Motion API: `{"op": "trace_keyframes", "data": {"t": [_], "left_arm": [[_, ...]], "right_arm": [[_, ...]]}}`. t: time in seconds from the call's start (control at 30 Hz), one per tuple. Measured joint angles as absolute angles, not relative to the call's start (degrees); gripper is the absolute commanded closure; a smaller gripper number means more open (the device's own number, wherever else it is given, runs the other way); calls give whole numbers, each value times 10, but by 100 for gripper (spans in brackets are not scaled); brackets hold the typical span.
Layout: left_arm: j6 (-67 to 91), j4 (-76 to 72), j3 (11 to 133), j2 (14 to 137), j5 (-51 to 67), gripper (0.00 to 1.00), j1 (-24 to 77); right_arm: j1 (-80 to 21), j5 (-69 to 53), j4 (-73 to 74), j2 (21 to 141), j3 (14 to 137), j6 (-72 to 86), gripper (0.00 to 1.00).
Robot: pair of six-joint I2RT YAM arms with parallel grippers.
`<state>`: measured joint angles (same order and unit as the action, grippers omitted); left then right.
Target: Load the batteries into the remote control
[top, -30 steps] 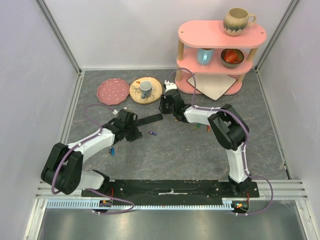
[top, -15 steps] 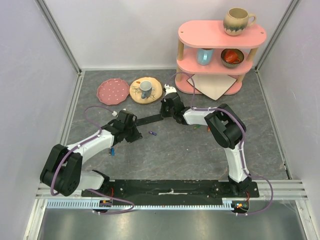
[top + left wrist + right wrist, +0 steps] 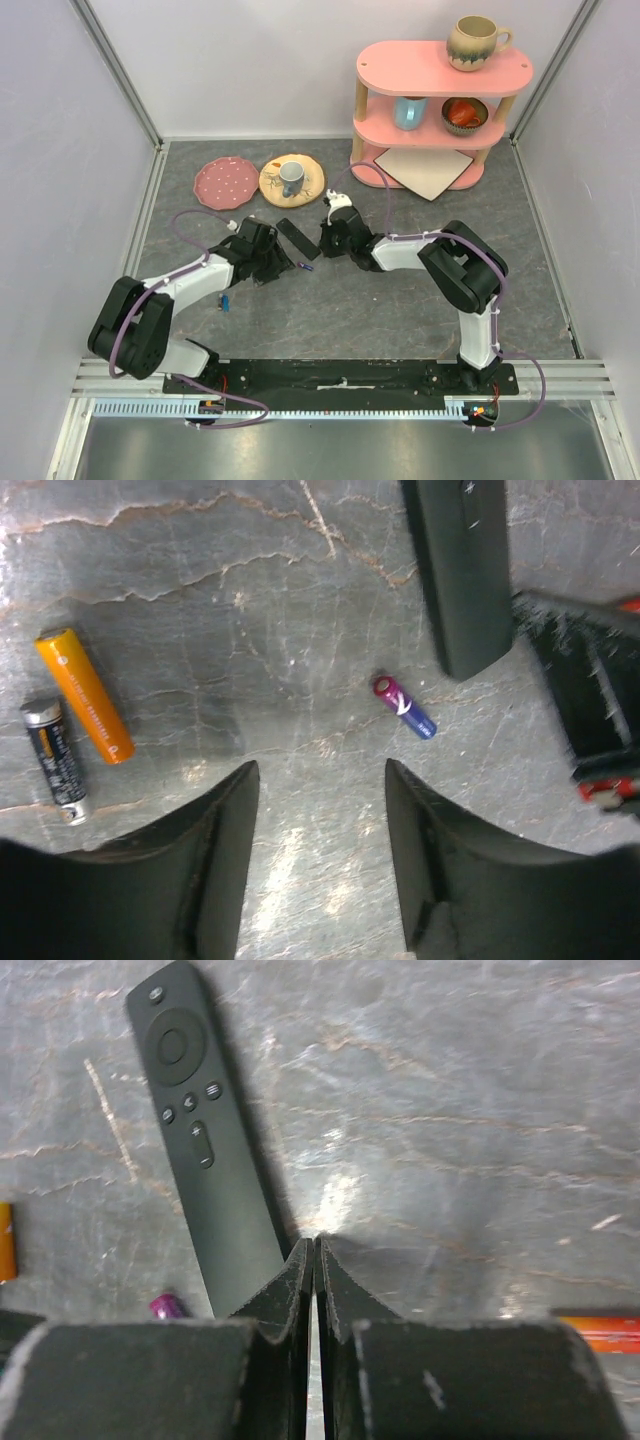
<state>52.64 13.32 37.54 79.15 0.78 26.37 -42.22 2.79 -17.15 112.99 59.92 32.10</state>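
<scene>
The remote control (image 3: 297, 238) lies flat and free on the table, buttons up (image 3: 205, 1150), its end also showing in the left wrist view (image 3: 458, 570). My right gripper (image 3: 315, 1242) is shut on nothing, its tips right beside the remote's near right edge (image 3: 325, 243). My left gripper (image 3: 320, 770) is open over bare table, just short of the remote (image 3: 282, 262). A purple-blue battery (image 3: 405, 707) lies between the two grippers (image 3: 305, 266) (image 3: 167, 1306). An orange battery (image 3: 85, 695) and a black battery (image 3: 57, 760) lie to the left.
A red-orange battery (image 3: 600, 1332) lies to the right of the right gripper. A small blue piece (image 3: 228, 302) lies by the left arm. A pink plate (image 3: 226, 182), a yellow plate with a cup (image 3: 291, 179) and a pink shelf (image 3: 440, 110) stand at the back.
The left gripper has opened and let go of the remote, which now lies on the table, turned diagonally. The right gripper has shut and moved down beside it.
</scene>
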Motion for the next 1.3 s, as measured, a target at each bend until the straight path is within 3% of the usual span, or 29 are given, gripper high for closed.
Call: {"op": "trace_keyframes", "data": {"t": [0.13,0.23,0.37,0.43,0.53,0.87,1.3], "left_arm": [[529,132,399,814,7,32,264],[529,134,420,823,4,30,264],[528,137,456,837,-4,25,264],[525,146,484,853,-9,16,264],[514,173,550,905,-24,12,264],[505,257,663,1026,-86,27,263],[505,330,775,1125,-121,33,265]], "right_arm": [[-446,28,-171,1129,599,326,89],[-456,36,-164,1122,594,333,80],[-446,55,-132,1079,562,342,58],[-438,67,-109,1051,548,345,55],[-429,87,-81,990,529,345,52],[-430,104,-34,771,444,345,47],[-430,99,-2,689,399,352,45]]}}
